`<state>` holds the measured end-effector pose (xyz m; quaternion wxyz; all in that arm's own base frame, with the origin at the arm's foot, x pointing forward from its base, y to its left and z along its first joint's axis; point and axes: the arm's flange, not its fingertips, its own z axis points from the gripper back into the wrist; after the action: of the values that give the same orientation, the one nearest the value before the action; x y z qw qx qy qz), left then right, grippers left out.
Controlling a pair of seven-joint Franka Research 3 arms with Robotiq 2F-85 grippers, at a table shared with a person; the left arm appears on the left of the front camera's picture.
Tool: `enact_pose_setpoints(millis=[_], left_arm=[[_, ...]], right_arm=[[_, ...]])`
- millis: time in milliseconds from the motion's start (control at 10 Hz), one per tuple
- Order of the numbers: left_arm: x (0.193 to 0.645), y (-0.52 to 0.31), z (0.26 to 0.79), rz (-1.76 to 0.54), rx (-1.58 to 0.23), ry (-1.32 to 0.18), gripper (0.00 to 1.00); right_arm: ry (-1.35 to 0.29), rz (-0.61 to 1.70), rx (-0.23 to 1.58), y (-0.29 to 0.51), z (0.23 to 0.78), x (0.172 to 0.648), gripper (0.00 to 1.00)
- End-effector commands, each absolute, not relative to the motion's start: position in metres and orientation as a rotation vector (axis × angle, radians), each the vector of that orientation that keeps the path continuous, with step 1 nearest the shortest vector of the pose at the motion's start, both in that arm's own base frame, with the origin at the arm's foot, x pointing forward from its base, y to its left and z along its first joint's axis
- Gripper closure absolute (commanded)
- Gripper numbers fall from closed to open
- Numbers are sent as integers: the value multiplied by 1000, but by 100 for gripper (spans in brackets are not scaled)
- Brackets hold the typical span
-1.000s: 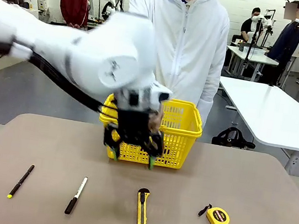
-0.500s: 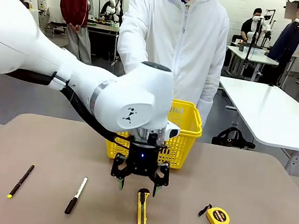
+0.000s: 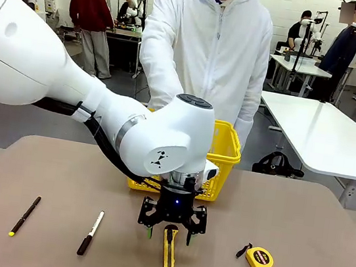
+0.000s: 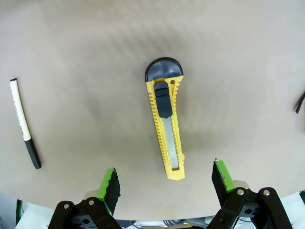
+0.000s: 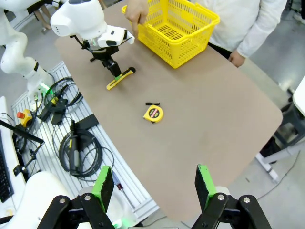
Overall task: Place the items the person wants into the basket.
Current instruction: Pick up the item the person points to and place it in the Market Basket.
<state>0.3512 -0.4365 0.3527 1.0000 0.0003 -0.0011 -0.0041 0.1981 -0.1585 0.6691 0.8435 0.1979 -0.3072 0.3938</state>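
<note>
The yellow box-cutter knife [image 3: 168, 252] [image 4: 165, 126] [image 5: 120, 78] lies flat on the table, black end toward the basket. My left gripper [image 3: 169, 235] [image 4: 165, 176] hovers just above it, open, one green pad on each side of its blade end and not touching it. The slim black pen with a yellow tip [image 3: 24, 215] rests at the near left. The yellow basket [image 3: 227, 155] [image 5: 190, 47] stands at the far edge before the person [image 3: 210, 45], whose hand [image 5: 136, 12] is at its rim. High over the table's right end, my right gripper [image 5: 152, 183] is open and holds nothing.
A white marker with a black cap [image 3: 90, 232] [image 4: 24, 124] lies left of the knife. A round yellow tape measure [image 3: 258, 259] [image 5: 153, 113] sits to the knife's right. My left arm's bulky wrist hides part of the basket in the front view.
My left arm has swung from in front of the basket down and toward the near edge, coming to hover over the box-cutter knife. Its jaws stayed open.
</note>
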Motion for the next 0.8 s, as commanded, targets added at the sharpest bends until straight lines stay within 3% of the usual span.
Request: enact_pose_setpoints(millis=[0, 700], left_arm=[[355, -443, 339, -15, 9, -49, 0], [356, -449, 308, -64, 23, -25, 0]], right_arm=[[-659, 850, 443, -158, 669, 200, 11], [-659, 850, 443, -158, 669, 200, 11]])
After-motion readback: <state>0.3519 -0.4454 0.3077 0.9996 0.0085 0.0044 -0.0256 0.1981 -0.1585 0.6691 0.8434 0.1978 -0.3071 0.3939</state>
